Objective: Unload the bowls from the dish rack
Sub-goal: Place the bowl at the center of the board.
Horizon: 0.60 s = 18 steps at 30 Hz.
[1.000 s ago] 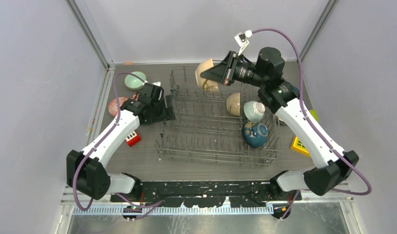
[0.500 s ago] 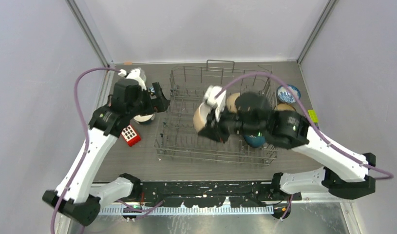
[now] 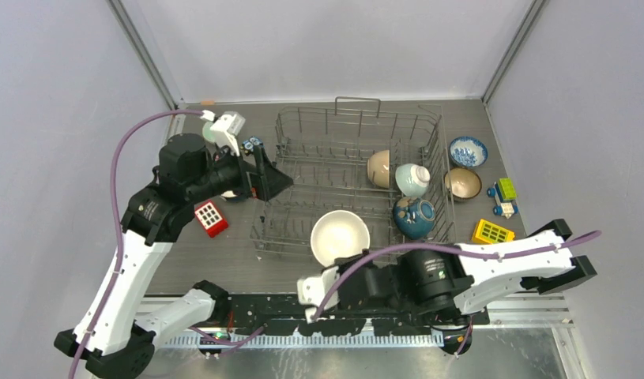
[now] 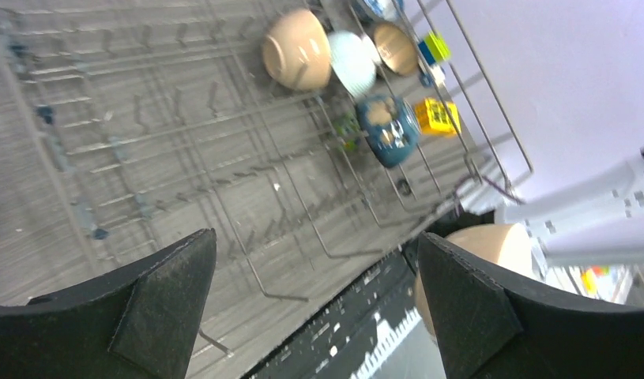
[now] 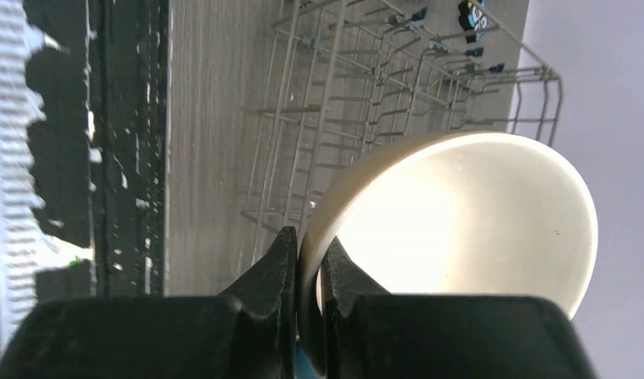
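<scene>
The grey wire dish rack (image 3: 326, 146) fills the table's middle. A tan bowl (image 3: 378, 168), a white-teal bowl (image 3: 412, 179) and a dark blue bowl (image 3: 414, 218) stand at its right end, also seen from the left wrist as the tan (image 4: 297, 58), white-teal (image 4: 352, 63) and dark blue bowl (image 4: 387, 130). My right gripper (image 3: 338, 268) (image 5: 309, 268) is shut on the rim of a cream bowl (image 3: 340, 237) (image 5: 461, 221), held over the rack's front edge. My left gripper (image 3: 275, 183) (image 4: 314, 304) hangs open and empty at the rack's left end.
To the right of the rack lie a blue-white patterned bowl (image 3: 468, 151), a brown bowl (image 3: 462, 183), a green block (image 3: 506, 189) and a yellow block (image 3: 493, 231). A red block (image 3: 210, 218) lies left of the rack, beside a bowl (image 3: 234, 193) half hidden under my left arm.
The right arm has carried the cream bowl from the rack's back, across it, to its front edge. My left gripper has opened wide, risen off the table and turned toward the rack.
</scene>
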Each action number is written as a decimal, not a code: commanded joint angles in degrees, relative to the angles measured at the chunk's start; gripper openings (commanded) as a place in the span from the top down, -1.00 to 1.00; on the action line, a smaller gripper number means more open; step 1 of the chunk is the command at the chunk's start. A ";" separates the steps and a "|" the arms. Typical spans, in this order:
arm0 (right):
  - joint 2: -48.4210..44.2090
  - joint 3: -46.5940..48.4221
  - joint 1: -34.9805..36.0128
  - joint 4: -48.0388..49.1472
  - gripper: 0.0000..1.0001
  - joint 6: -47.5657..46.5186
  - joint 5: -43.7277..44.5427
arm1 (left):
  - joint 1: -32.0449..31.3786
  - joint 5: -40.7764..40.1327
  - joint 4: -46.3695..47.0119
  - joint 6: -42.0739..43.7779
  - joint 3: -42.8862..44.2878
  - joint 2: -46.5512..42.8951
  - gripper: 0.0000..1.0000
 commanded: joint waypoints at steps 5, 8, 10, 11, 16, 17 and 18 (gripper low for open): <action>5.19 1.45 6.26 -4.46 0.98 -10.03 6.82 | -17.72 -5.51 -6.96 12.99 7.09 3.18 -0.99; 6.84 2.15 6.27 -6.59 0.98 -9.77 4.40 | -26.34 -12.50 -10.59 16.65 10.59 6.15 -0.92; 7.67 2.29 6.29 -7.67 0.98 -9.76 3.93 | -30.51 -17.20 -13.43 19.27 12.68 8.32 -0.88; 7.78 2.44 6.34 -7.88 0.99 -9.72 3.81 | -32.72 -20.69 -15.37 20.26 13.84 9.30 -0.88; 8.16 3.23 6.40 -8.81 0.98 -9.58 4.20 | -37.78 -25.58 -23.12 22.08 17.60 12.97 -0.77; 8.23 3.17 6.41 -8.84 0.98 -9.59 4.23 | -38.70 -26.30 -24.00 22.14 17.97 13.74 -0.74; 8.25 3.24 6.37 -8.85 0.98 -9.67 4.24 | -39.61 -26.94 -24.92 22.22 18.32 14.67 -0.72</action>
